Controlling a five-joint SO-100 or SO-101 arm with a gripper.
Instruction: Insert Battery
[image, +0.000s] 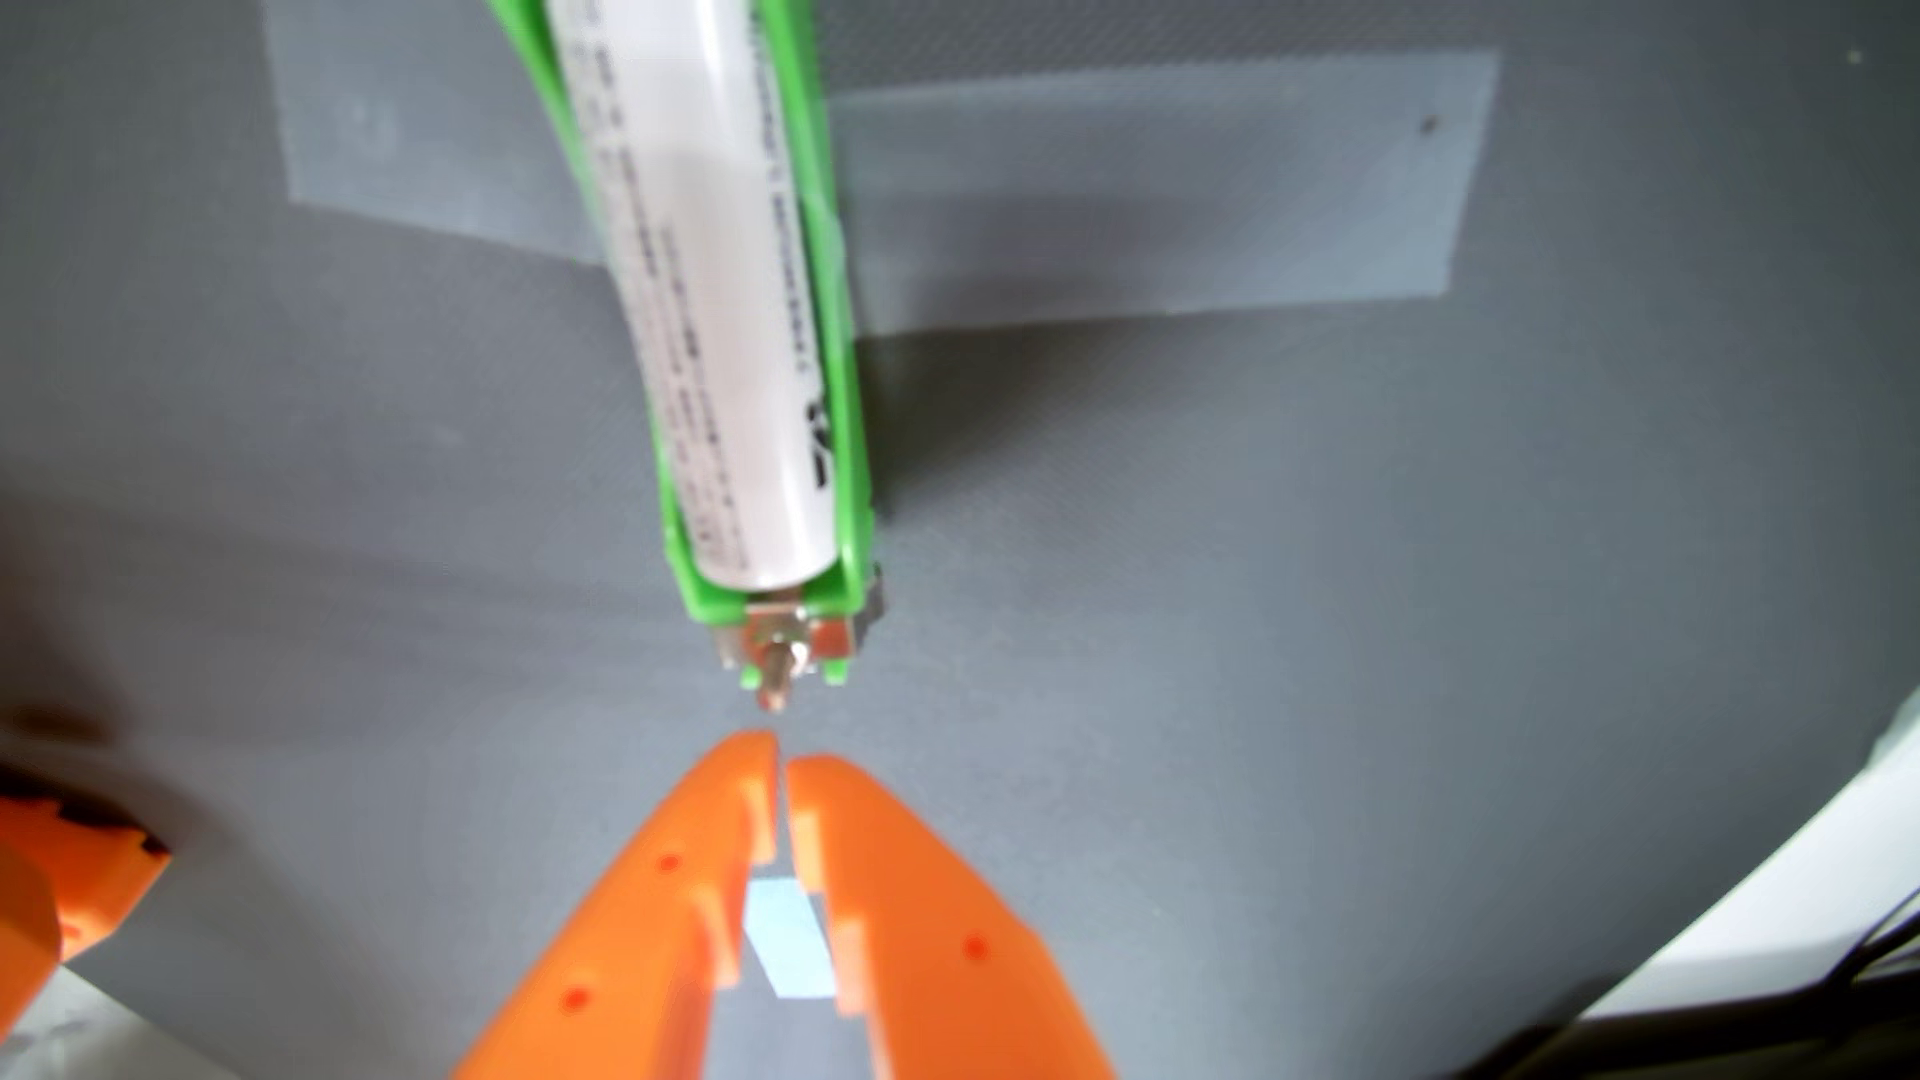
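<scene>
In the wrist view a white cylindrical battery with small printed text lies inside a green battery holder on a grey mat. The holder runs from the top edge down to the middle, with a metal contact at its near end. My orange gripper comes in from the bottom edge. Its two fingertips nearly touch, with only a thin slit between them, and they hold nothing. The tips sit just below the holder's metal contact, apart from it.
A strip of clear tape crosses the grey mat under the holder. Another small tape patch shows between the fingers. An orange arm part sits at the left edge. The mat's edge and a white surface are at lower right.
</scene>
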